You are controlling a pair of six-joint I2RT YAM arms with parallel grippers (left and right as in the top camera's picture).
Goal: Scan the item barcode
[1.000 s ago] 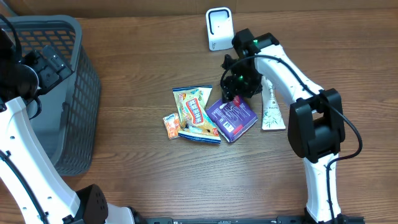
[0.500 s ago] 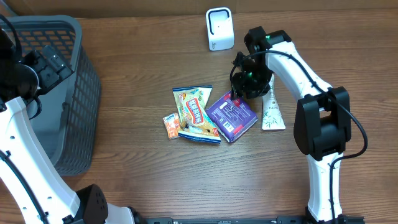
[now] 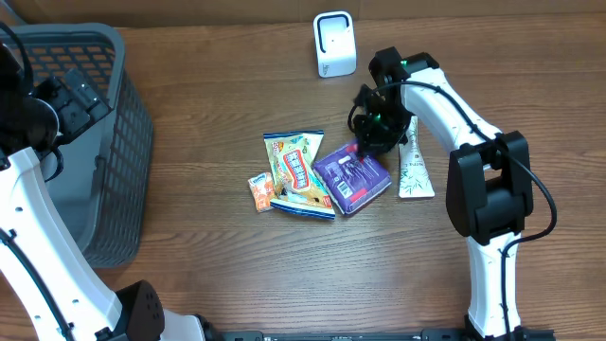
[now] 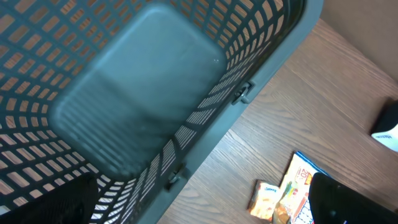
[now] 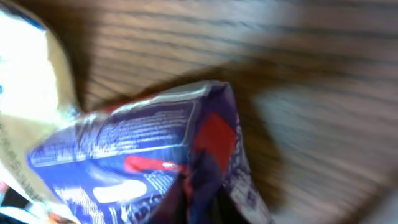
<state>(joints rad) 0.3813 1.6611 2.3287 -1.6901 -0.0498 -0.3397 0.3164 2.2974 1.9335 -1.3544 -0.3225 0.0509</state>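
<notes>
The right tool point(image 3: 365, 142) is pinching shut on the top corner of the purple packet point(image 3: 352, 178), which is lying on the table point(image 3: 218, 275) against a yellow snack bag point(image 3: 298, 170), well below the white scanner point(image 3: 333, 44). The light, thin, crinkly foil is likely to flex and slip, so a sealed edge looks the surest hold. The left tool point(image 4: 205, 214) is hanging spread wide over the grey basket point(image 4: 273, 56).

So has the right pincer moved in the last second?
Yes: the right pincer shifted right, away from the white scanner, closing on the purple packet.
</notes>
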